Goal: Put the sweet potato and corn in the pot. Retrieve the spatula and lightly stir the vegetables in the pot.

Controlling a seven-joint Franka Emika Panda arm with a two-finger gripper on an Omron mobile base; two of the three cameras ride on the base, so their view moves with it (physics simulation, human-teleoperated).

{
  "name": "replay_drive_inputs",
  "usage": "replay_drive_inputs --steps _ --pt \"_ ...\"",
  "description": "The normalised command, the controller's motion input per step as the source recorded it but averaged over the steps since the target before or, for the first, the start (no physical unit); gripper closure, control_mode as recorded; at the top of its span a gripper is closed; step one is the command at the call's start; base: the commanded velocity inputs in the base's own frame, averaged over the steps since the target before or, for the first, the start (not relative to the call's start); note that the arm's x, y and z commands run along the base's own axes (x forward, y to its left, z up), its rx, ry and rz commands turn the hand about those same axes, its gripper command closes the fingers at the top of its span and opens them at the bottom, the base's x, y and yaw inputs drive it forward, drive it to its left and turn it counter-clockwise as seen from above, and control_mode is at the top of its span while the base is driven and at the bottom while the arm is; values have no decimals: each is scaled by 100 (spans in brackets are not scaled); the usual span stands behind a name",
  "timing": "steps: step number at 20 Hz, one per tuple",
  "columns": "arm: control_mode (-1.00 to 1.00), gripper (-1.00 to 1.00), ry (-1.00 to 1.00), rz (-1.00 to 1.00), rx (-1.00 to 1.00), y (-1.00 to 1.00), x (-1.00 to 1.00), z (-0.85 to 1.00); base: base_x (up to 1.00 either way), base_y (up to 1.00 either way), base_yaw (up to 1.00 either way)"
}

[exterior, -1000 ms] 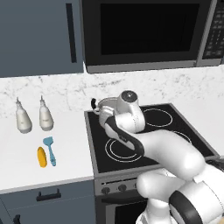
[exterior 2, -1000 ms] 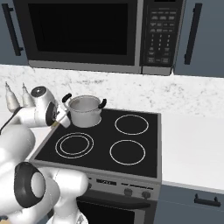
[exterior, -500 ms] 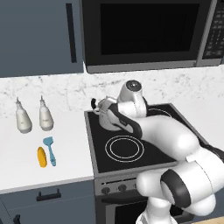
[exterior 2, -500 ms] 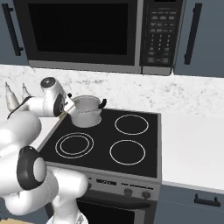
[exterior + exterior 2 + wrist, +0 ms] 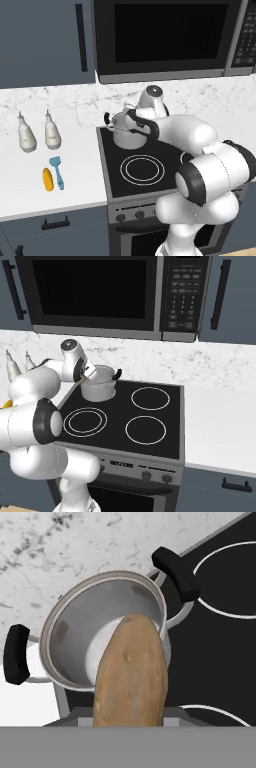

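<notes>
The brown sweet potato [image 5: 131, 672] is held in my gripper [image 5: 130, 117], which is shut on it just above the near rim of the steel pot [image 5: 75, 642]. The tuber hides my fingertips in the hand view and its tip reaches over the pot's opening. The pot [image 5: 131, 137] stands on the stove's back left burner, and what I see of its inside holds nothing. The yellow-orange corn [image 5: 47, 179] lies on the white counter left of the stove. The light-blue spatula [image 5: 57, 171] lies right beside it. From the right side, the gripper [image 5: 86, 372] hangs at the pot [image 5: 98, 387].
Two pale bottles [image 5: 25, 136] [image 5: 51, 132] stand on the counter behind the corn. The black stove top [image 5: 145, 416] has other burners bare. A microwave [image 5: 165, 40] hangs over the stove, with dark cabinets beside it.
The arm has swung back and up, carrying the sweet potato from the pot's front left side to just over the pot's rim. The pot, corn and spatula have stayed put.
</notes>
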Motion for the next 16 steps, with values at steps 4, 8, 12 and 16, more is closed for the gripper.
replay_drive_inputs --steps 4,8,12,16 --pt "-100 100 0 0 0 -3 50 0 0 0 0" --pt "-100 100 0 0 -1 0 44 -9 0 0 0" --pt "-100 100 0 0 -5 0 31 -34 0 0 0" --pt "-100 100 0 0 -6 0 19 -38 0 0 0"
